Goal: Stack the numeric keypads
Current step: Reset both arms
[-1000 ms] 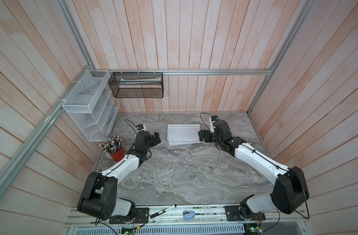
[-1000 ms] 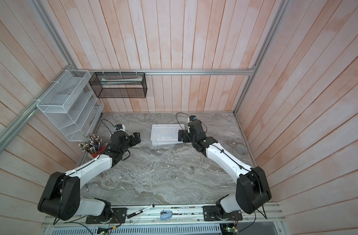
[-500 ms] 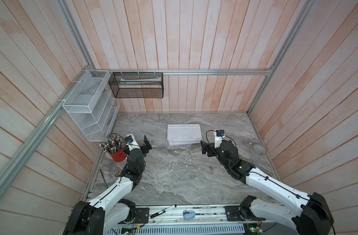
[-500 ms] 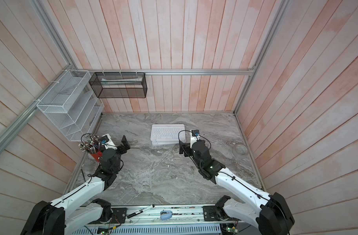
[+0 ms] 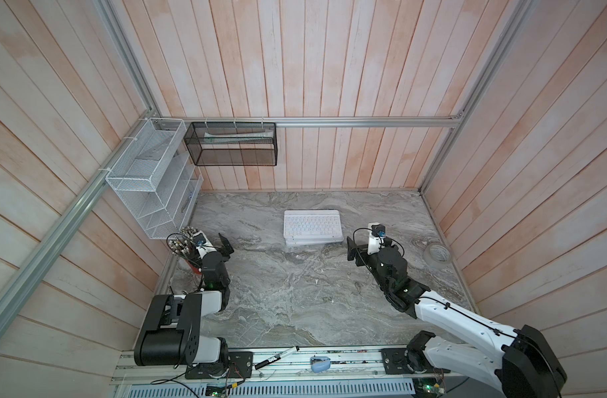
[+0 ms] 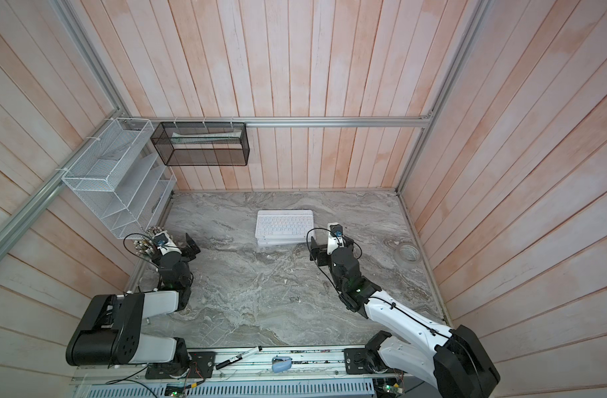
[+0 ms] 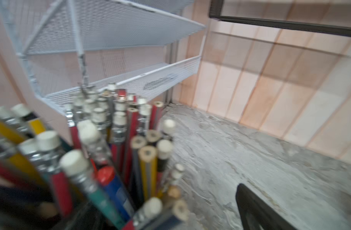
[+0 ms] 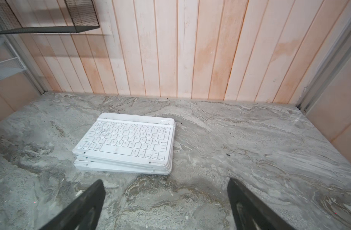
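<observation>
All across the grey marble table (image 5: 295,293) I can't find a single loose board, so the numeric keypads (image 5: 312,227) look to be in one pile toward the back wall, roughly mid-width, with the white-keyed one on top. My read is the stacking is basically done, and what's left is maybe squaring it up. The right wrist view shows what the top views flatten out: several thin white edges layered under the top board (image 8: 124,143), the lower ones peeking out a bit at the near corner, so it's not perfectly flush. I can't count the layers for sure or see any key colours underneath. The right gripper (image 8: 165,180) sits near the pile but clear of it, jaws spread wide with only bare table between them. The left gripper (image 5: 214,246) is well apart from the pile, over by the side wall, also spread wide and empty as far as I can tell. Its own wrist view catches just one finger (image 7: 250,203), and mostly a blurry close-up of the pencil cup (image 7: 110,149) and the white mesh rack (image 7: 130,83), no keypads at all. Only the top views show the tape roll (image 5: 437,255) off near the right wall.
</observation>
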